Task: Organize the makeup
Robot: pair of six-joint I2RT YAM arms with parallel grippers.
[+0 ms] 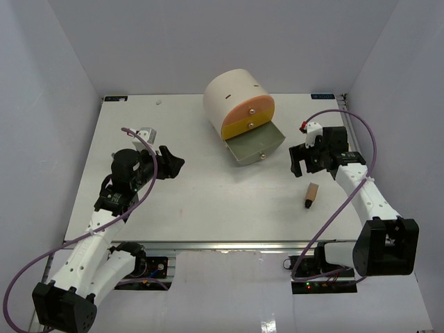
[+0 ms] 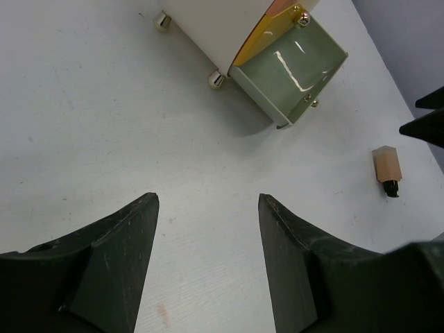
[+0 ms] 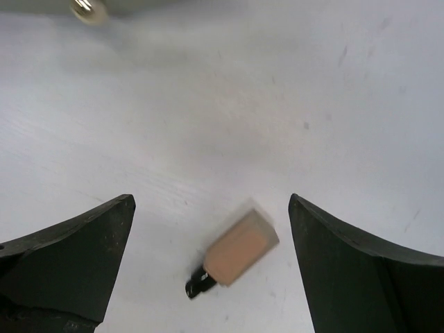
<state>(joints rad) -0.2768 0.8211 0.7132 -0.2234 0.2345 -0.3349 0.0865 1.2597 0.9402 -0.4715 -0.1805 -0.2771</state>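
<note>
The cream drum (image 1: 232, 94) has its grey bottom drawer (image 1: 255, 148) pulled out ahead of the right gripper (image 1: 303, 168), likely to take makeup. That gripper's jaws stand spread, with the tan tube (image 3: 239, 251) lying flat beneath and between them. The left gripper (image 1: 173, 165), parted, holds nothing.

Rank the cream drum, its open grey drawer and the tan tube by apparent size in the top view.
1. cream drum, clearly the largest
2. open grey drawer
3. tan tube, by far the smallest
</note>
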